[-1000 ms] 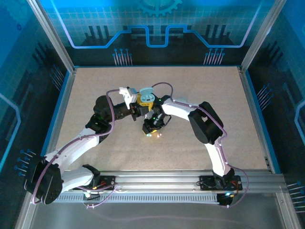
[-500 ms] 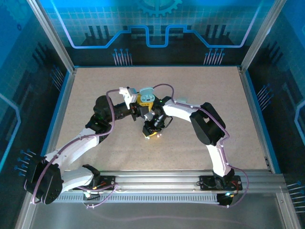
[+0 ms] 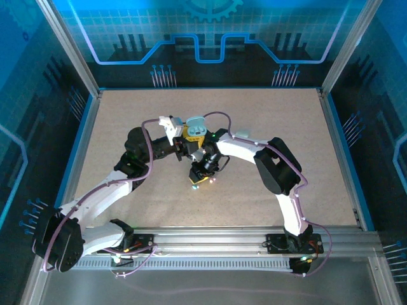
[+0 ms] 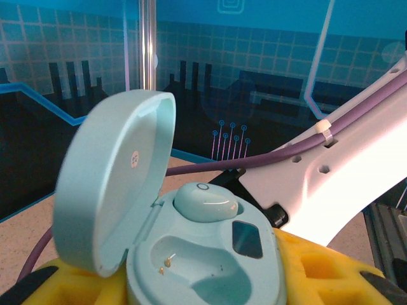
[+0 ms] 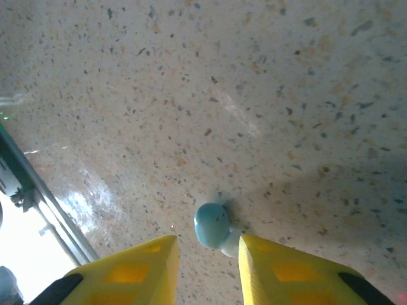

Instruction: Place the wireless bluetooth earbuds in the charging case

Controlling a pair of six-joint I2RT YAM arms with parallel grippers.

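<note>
My left gripper (image 4: 203,289) is shut on the light teal charging case (image 4: 254,279), whose yellow fingers (image 4: 324,270) press its sides. The lid (image 4: 114,184) stands open to the left. One teal earbud (image 4: 205,202) sits in the far socket; the near socket (image 4: 197,270) is empty, with gold contacts showing. In the top view the case (image 3: 195,129) is held above mid-table. My right gripper (image 5: 206,241) points down at the table, open, and a second teal earbud (image 5: 212,223) lies on the surface just ahead of the gap between its yellow fingertips (image 5: 156,254).
The right arm's white link and purple cable (image 4: 343,159) pass close behind the held case. The speckled tabletop (image 3: 273,127) is bare around both grippers except for the earbud. Aluminium frame posts and blue walls bound the table; a rail (image 3: 210,238) runs along its near edge.
The right gripper has shifted a little up and toward the near edge of the table. The left gripper and the case have stayed put.
</note>
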